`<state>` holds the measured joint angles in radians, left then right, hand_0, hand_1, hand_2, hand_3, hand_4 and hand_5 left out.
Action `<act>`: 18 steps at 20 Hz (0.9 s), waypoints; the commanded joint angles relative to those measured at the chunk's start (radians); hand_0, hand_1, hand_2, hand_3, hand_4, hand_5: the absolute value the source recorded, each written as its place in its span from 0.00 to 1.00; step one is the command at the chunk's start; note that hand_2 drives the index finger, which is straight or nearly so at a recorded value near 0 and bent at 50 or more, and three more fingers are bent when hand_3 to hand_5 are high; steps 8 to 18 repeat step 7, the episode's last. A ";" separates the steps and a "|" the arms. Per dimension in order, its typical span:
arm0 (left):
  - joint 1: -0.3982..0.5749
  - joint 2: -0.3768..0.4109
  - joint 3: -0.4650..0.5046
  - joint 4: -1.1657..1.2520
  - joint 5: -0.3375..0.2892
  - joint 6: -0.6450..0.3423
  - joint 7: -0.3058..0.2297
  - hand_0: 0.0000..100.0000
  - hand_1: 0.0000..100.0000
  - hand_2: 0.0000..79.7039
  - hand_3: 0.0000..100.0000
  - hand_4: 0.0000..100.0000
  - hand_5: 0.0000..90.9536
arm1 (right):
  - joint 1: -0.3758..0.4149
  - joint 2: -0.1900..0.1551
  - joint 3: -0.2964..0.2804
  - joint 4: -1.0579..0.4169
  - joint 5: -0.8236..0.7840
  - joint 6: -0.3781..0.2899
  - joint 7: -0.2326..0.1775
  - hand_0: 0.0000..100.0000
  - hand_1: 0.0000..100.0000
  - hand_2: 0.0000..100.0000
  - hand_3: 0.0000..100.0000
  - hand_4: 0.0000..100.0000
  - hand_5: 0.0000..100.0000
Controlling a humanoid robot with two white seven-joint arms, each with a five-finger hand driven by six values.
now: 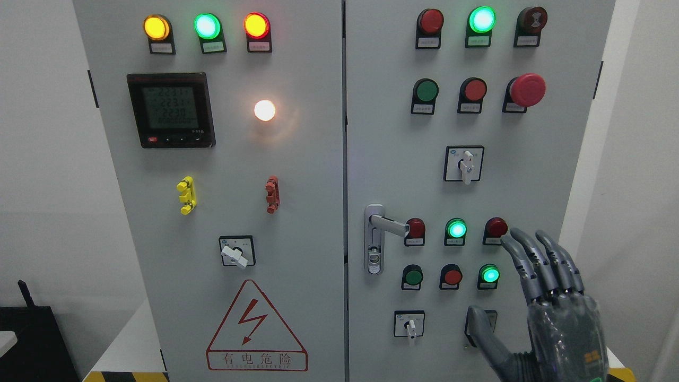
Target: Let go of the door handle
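So the grey cabinet (318,212) fills most of my view, top and bottom cut off. My right robot hand (536,302) hangs at lower right, fingers spread, gripping nothing, thumb hiding a switch. The door handle (383,228) sits well to its left, untouched, labels unreadable.

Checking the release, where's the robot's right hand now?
In the head view the right hand is at lower right, fingers spread, clear of the door handle, which sits left of it.

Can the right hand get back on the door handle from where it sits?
Probably yes. The right hand is open, off to the right of the door handle, with only slightly raised panel buttons between them, nothing sticking out far.
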<state>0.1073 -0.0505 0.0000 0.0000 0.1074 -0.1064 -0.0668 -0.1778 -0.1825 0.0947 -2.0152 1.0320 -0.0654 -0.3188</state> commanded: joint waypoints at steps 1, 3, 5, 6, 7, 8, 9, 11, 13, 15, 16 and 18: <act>0.000 0.000 -0.014 0.020 0.000 0.001 -0.001 0.12 0.39 0.00 0.00 0.00 0.00 | 0.000 -0.008 0.000 -0.013 -0.013 -0.001 0.012 0.44 0.09 0.00 0.00 0.00 0.00; 0.000 0.000 -0.014 0.020 0.000 0.001 -0.001 0.12 0.39 0.00 0.00 0.00 0.00 | 0.000 -0.006 0.010 -0.013 -0.015 0.001 0.013 0.44 0.09 0.00 0.00 0.00 0.00; 0.000 0.000 -0.014 0.020 0.000 0.001 -0.001 0.12 0.39 0.00 0.00 0.00 0.00 | 0.001 -0.005 0.008 -0.011 -0.015 0.001 0.013 0.43 0.09 0.00 0.00 0.00 0.00; 0.000 0.000 -0.014 0.020 0.000 0.001 -0.001 0.12 0.39 0.00 0.00 0.00 0.00 | 0.001 -0.005 0.008 -0.011 -0.017 0.003 0.012 0.43 0.10 0.00 0.00 0.00 0.00; 0.000 0.000 -0.014 0.020 0.000 0.001 -0.001 0.12 0.39 0.00 0.00 0.00 0.00 | 0.001 -0.006 0.008 -0.011 -0.018 0.003 0.013 0.43 0.10 0.00 0.00 0.00 0.00; 0.000 0.000 -0.014 0.020 0.000 0.001 -0.001 0.12 0.39 0.00 0.00 0.00 0.00 | 0.001 -0.006 0.008 -0.011 -0.018 0.003 0.013 0.43 0.10 0.00 0.00 0.00 0.00; 0.000 0.000 -0.014 0.020 0.000 0.001 -0.001 0.12 0.39 0.00 0.00 0.00 0.00 | 0.001 -0.006 0.008 -0.011 -0.018 0.003 0.013 0.43 0.10 0.00 0.00 0.00 0.00; 0.000 0.000 -0.014 0.020 0.000 0.001 -0.001 0.12 0.39 0.00 0.00 0.00 0.00 | 0.001 -0.006 0.008 -0.011 -0.018 0.003 0.013 0.43 0.10 0.00 0.00 0.00 0.00; 0.000 0.000 -0.014 0.020 0.000 0.001 -0.001 0.12 0.39 0.00 0.00 0.00 0.00 | 0.001 -0.006 0.008 -0.011 -0.018 0.003 0.013 0.43 0.10 0.00 0.00 0.00 0.00; 0.000 0.000 -0.014 0.020 0.000 0.001 -0.001 0.12 0.39 0.00 0.00 0.00 0.00 | 0.001 -0.006 0.008 -0.011 -0.018 0.003 0.013 0.43 0.10 0.00 0.00 0.00 0.00; 0.000 0.000 -0.014 0.020 0.000 0.001 -0.001 0.12 0.39 0.00 0.00 0.00 0.00 | 0.001 -0.006 0.008 -0.011 -0.018 0.003 0.013 0.43 0.10 0.00 0.00 0.00 0.00; 0.000 0.000 -0.014 0.020 0.000 0.001 -0.001 0.12 0.39 0.00 0.00 0.00 0.00 | 0.001 -0.006 0.008 -0.011 -0.018 0.003 0.013 0.43 0.10 0.00 0.00 0.00 0.00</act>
